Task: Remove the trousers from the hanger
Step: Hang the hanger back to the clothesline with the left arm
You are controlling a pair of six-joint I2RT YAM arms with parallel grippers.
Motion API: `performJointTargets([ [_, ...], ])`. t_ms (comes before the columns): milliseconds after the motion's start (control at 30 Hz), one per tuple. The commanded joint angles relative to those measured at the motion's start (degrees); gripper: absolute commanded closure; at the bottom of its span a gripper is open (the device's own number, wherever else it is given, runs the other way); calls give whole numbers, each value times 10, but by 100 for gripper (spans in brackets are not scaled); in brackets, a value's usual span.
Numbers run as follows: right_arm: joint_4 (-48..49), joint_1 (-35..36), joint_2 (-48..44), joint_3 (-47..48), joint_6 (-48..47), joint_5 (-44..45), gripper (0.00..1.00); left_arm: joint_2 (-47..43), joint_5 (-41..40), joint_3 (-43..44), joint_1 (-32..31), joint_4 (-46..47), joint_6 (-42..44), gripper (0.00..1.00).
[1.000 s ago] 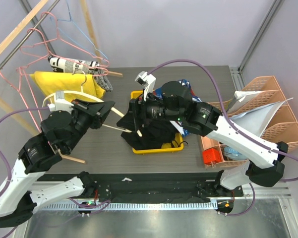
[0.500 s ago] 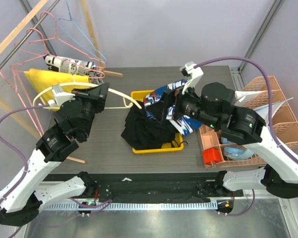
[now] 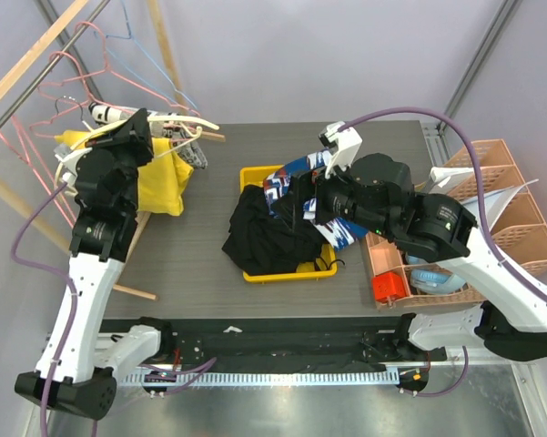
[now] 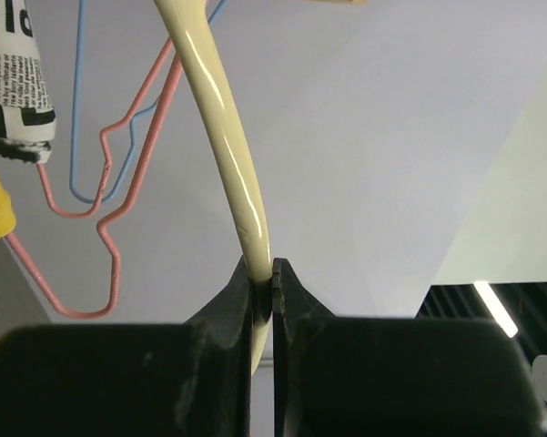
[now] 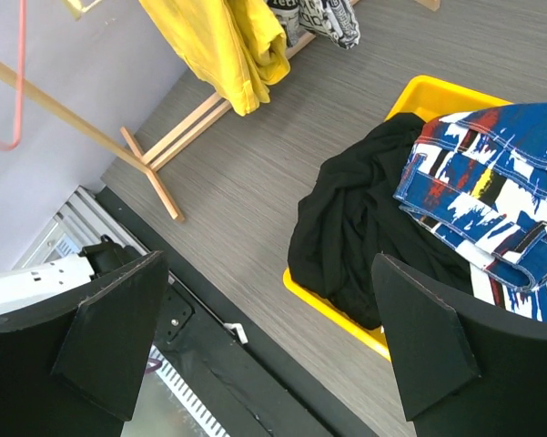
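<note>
While the left claw point(image 4: 263, 275) clamps the cream plastic hanger point(image 4: 225, 155), the right claw point(image 5: 268, 273) hangs released, spread wide, above the crumpled black trousers point(image 5: 355, 228) in the yellow tray point(image 5: 441, 96) on the grey table point(image 5: 282, 118)

The only lettering is on a white fabric garment printed all over in black like a newspaper page point(image 4: 14, 86), at the upper left of the left wrist view. At the very top edge, two large black characters are cut off by the frame; they look like "ls", but this cannot be told for sure. Below them run blocks of fine print, too small to read. The same printed cloth shows at the upper left of the top view point(image 3: 189, 148) and at the top edge of the right wrist view point(image 5: 323, 18), where it is illegible.
</note>
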Motion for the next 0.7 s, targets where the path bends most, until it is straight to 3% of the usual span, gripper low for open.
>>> performJointTargets([
  [0,2,-3,6,21,-8,3,0,26,115,34,21,86,1,100],
  [100,4,-4,13,21,-9,1,0,53,134,123,21,1,84,100],
  [167,6,-5,15,22,-11,1,0,49,131,107,22,25,84,100],
  [667,2,-7,26,34,-10,-6,0,50,174,42,77,150,-68,100],
])
